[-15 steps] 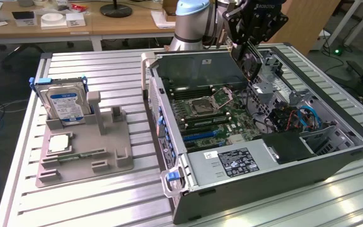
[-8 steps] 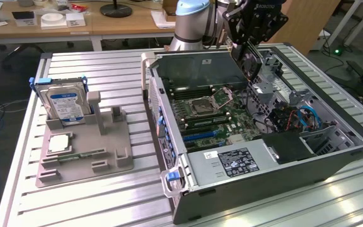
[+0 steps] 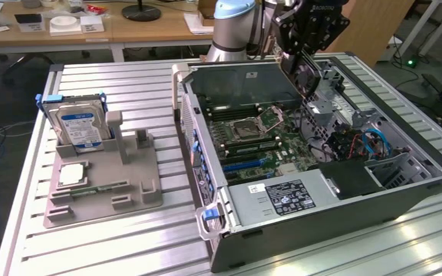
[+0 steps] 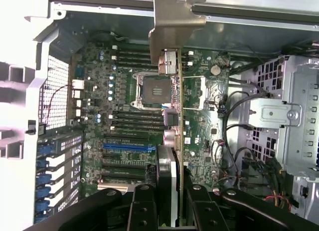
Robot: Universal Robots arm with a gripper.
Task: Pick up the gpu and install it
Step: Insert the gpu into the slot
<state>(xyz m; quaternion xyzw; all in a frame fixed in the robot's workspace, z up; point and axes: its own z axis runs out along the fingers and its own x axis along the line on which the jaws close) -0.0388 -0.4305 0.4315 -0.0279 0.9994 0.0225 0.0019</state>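
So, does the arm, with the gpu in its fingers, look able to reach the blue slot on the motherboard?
Probably yes: the case is open, the fingers hold the gpu above the motherboard, and nothing lies over the blue slot.

Legible text: one item. White lettering on the black body of the gripper point(image 3: 301, 57), at the far side of the scene, appears to read ROBOTIQ; the first letter is uncertain.

Labels seen but not readable: the blue-and-white label on the hard drive point(image 3: 79, 123), at the exterior view's left; the black label with a white patch on the power supply point(image 3: 282, 198), at the near end of the computer case point(image 3: 405, 198); small stickers and printing on the motherboard point(image 4: 94, 81).
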